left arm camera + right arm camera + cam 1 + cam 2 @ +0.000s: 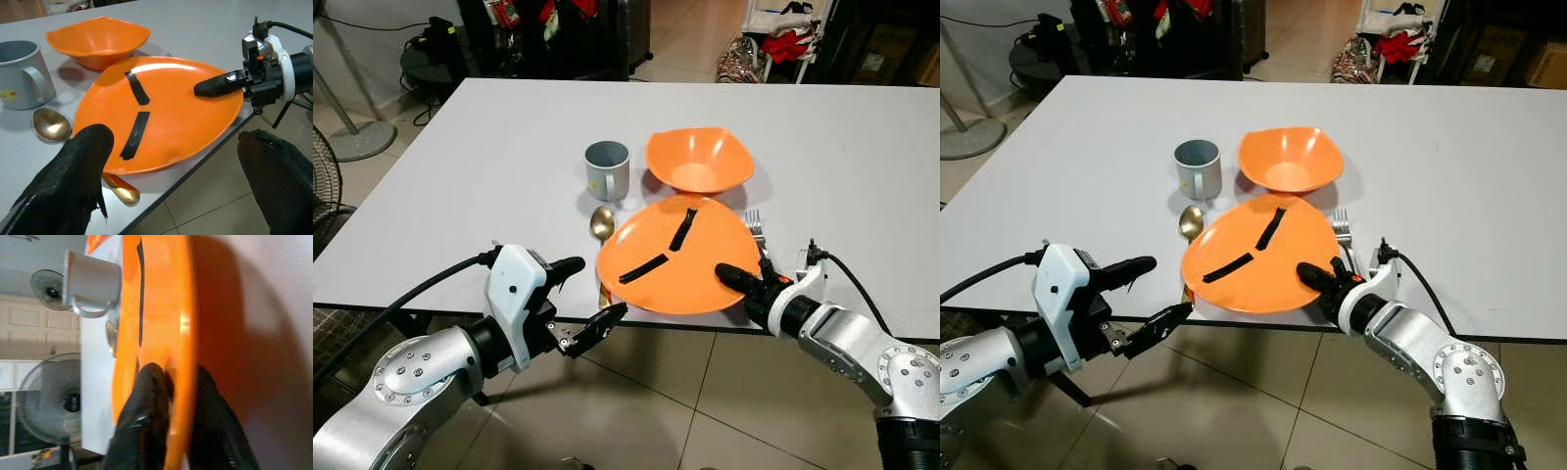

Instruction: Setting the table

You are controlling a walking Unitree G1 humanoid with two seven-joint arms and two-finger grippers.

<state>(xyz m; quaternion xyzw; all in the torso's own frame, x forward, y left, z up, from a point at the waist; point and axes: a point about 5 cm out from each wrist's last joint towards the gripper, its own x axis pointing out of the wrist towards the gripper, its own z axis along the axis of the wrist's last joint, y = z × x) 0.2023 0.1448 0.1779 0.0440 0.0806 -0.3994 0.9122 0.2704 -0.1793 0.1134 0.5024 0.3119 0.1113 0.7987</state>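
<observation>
Left gripper (pixel 576 299) sat in the lower left of the head view, silver arm reaching in from the corner, black fingers spread wide apart. Right gripper (pixel 744 282) sat at lower right, arm bent up from the corner, fingers clamped on the orange plate (pixel 675 257) rim
</observation>
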